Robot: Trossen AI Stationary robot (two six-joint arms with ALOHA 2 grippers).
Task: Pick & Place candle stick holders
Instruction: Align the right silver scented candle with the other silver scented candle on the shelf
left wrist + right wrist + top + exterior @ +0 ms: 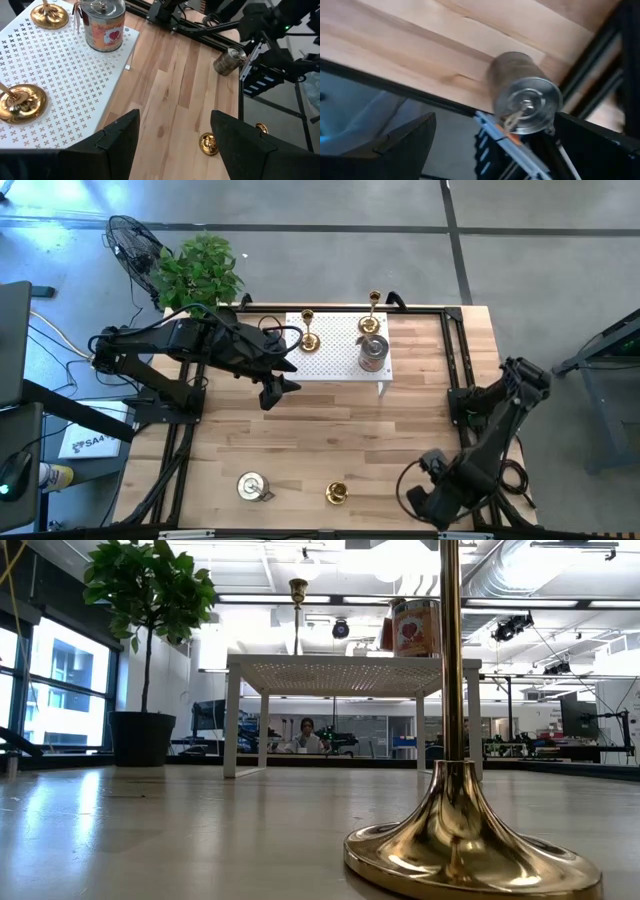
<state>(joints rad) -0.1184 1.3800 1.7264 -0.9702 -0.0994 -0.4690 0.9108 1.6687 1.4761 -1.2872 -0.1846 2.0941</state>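
Note:
A white perforated stand (335, 360) at the table's far middle carries two gold candle sticks (308, 340) (374, 320) and a silver tin with a red label (373, 352). On the wood near the front edge stand a silver-grey cylinder (252, 486) and a gold stick (337, 493), which looms large in the low view (460, 830). Another silver cylinder (522, 95) stands upright at the table's rim, its round end between the fingers of my open right gripper (505, 150), with no touch that shows. My left gripper (275, 392) hovers open and empty beside the stand's near left corner (172, 145).
A potted plant (198, 272) and a fan (132, 242) stand beyond the table's far left corner. A black metal frame (455, 350) runs along the table's edges. Bare wood (330, 430) lies between the stand and the front edge. A person sits far off in the room (306, 735).

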